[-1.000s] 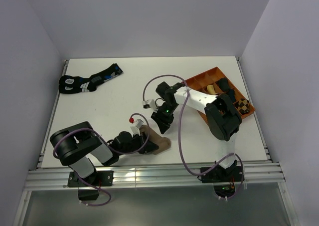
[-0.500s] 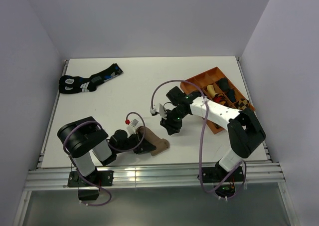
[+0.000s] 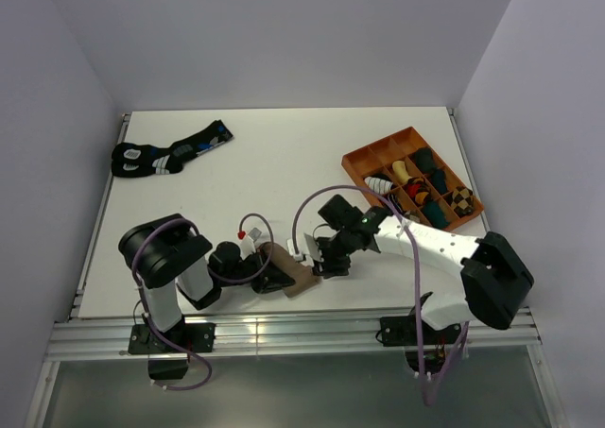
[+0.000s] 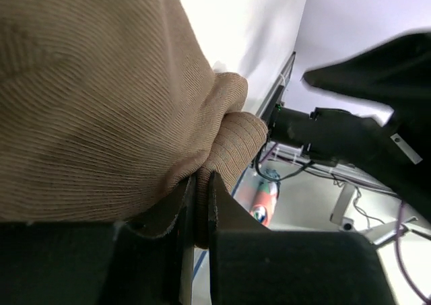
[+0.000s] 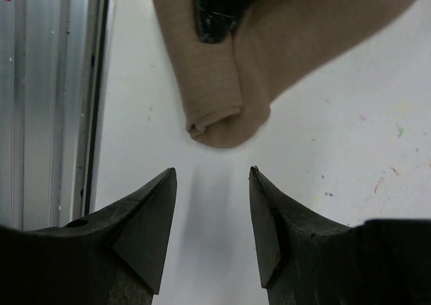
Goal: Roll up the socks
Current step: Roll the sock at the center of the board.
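"Pinning the tan sock (image 3: 295, 279) at the near edge of the bench (image 3: 284, 154), the left hand (image 4: 201, 196) has its fingers closed tight on a fold of the cloth. Agreed?"

"Agreed. The right hand (image 5: 211, 172) hangs just short of the sock's curled end, fingers spread wide, gripping nothing."

"So the roll is barely begun, by my reckoning. What makes the next bit go well?"

"I'd bring the right hand in low and square, so both fingers straddle the curled end. Then close on the whole thickness, not one layer. The left should act as a firm anchor, so the cloth is taut while the roll turns toward it."

"Risks?"

"The edge of the bench is close, so a careless nudge could push the sock off. A shallow pinch would probably let the curl spring open."
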Available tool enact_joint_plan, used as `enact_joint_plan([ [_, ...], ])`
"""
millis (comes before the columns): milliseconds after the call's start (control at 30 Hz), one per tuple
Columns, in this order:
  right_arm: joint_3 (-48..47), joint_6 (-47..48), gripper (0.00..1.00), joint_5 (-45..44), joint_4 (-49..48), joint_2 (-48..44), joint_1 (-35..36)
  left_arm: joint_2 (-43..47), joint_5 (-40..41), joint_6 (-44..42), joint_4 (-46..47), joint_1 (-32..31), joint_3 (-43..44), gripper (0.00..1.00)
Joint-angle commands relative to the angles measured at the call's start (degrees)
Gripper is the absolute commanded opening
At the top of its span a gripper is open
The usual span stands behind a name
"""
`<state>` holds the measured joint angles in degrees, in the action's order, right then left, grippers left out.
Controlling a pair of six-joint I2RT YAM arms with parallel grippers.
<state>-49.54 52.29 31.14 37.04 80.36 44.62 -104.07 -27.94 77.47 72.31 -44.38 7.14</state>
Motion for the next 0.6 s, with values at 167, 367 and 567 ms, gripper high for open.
enact_joint_plan([
  [167, 9.28, 1.23, 0.55, -8.01, -14.18, -9.07, 9.25, -4.82, -3.60, 1.45, -4.73, 0.00, -1.42, 0.00],
  [367, 11.66, 1.14, 0.55, -12.67, -18.13, -9.17, 14.26, -5.88, -4.22, 1.72, -4.64, 0.17, -0.81, 0.00],
  [567, 12.27, 1.58, 0.54, -14.87, -19.63, -7.15, 18.04, -6.67, -5.45, 2.07, -3.85, 0.52, -0.37, 0.00],
])
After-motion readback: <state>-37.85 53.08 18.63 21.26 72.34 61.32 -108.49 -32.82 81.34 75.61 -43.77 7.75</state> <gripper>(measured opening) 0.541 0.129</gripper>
